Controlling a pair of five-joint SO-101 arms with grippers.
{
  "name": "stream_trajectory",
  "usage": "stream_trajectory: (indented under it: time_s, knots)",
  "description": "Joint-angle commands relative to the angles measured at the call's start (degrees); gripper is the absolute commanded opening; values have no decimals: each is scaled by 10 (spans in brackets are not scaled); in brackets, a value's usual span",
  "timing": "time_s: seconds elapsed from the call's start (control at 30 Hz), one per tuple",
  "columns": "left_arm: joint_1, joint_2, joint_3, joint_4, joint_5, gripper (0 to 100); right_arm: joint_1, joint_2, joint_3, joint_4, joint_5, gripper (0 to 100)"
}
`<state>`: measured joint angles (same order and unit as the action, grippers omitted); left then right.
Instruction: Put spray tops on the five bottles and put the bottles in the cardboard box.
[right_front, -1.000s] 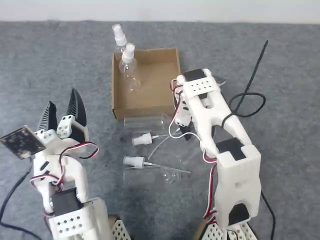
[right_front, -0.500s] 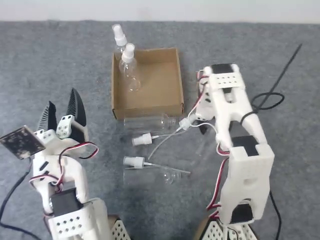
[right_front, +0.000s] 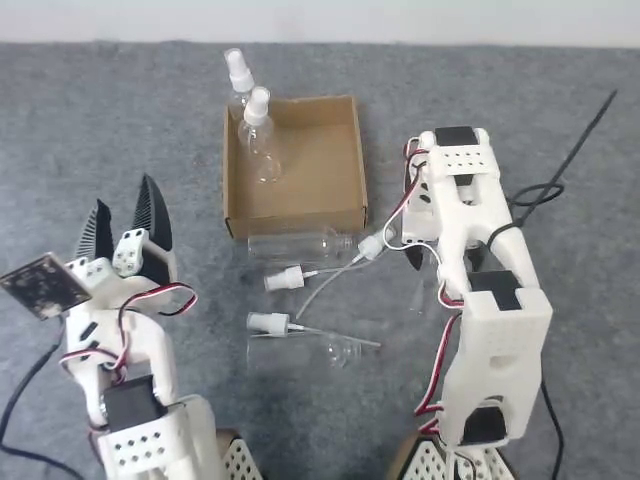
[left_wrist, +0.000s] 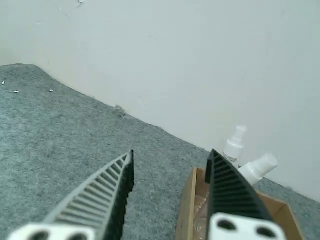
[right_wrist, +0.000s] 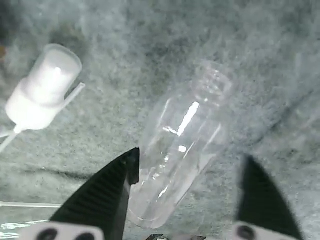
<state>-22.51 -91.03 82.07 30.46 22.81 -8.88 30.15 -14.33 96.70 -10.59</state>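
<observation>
The left arm (right_front: 120, 350) is folded back near its base, the left claw (right_front: 125, 205) aimed forward with its fingers spread wide apart. The right arm (right_front: 475, 250) stretches forward, wrist bent down, the right claw (right_wrist: 191, 156) likewise gaping open.

At 12 o'clock on the surface (right_front: 100, 120): cardboard box (right_front: 310, 170), with a capped bottle (right_front: 258, 135) in its 10 o'clock corner. Just beyond that corner, second capped bottle (right_front: 238, 80). Along the box's 6 o'clock wall, uncapped bottle (right_front: 295, 243); farther toward 6 o'clock, a spray top (right_front: 283, 279), then a second spray top (right_front: 268, 322). At the box's 4 o'clock, another bottle (right_wrist: 180, 130), between the prongs of the right end effector (right_wrist: 190, 160).
</observation>
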Motion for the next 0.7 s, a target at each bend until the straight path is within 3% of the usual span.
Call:
stream_trajectory:
  time_s: [0.0, 0.3, 0.67]
  knots:
    - [0, -11, -7, -18, 3, 217, 3, -14, -30, -9, 7, 359]
    - [0, -11, -7, -18, 3, 217, 5, -13, -27, -63, 6, 273]
    - [0, -11, -7, -18, 3, 217, 13, 38, -30, -87, -39, 268]
